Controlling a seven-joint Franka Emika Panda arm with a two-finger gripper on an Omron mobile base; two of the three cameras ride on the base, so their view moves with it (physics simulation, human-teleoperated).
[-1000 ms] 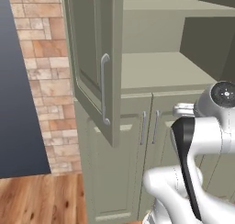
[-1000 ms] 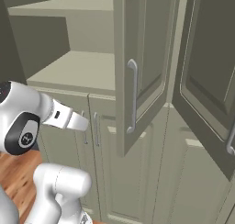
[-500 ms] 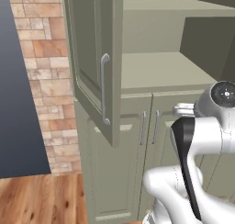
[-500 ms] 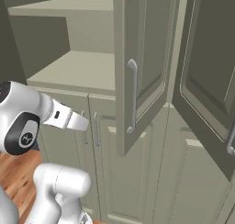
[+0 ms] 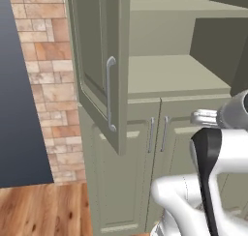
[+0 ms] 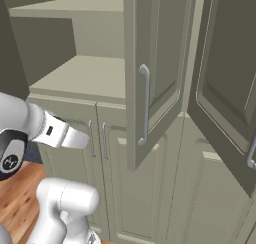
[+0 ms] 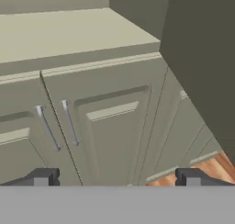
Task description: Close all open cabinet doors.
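**Facing an open cupboard with empty, spread fingers**

Looking along my gripper (image 7: 117,178), I see its two dark tips spread wide at 6 o'clock, holding nothing. Ahead are the closed lower doors (image 7: 103,126). One cabinet door (image 5: 104,66) stands swung open at 10 o'clock in the left base view; another open cabinet door (image 6: 227,83) hangs at 3 o'clock in the right base view, beside bare shelves (image 6: 85,75).

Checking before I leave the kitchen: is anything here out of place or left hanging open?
Yes. Three upper doors stand open: two swung out over the lower doors, baring the shelves, and another further right. The open gripper points at the lower doors, touching nothing.
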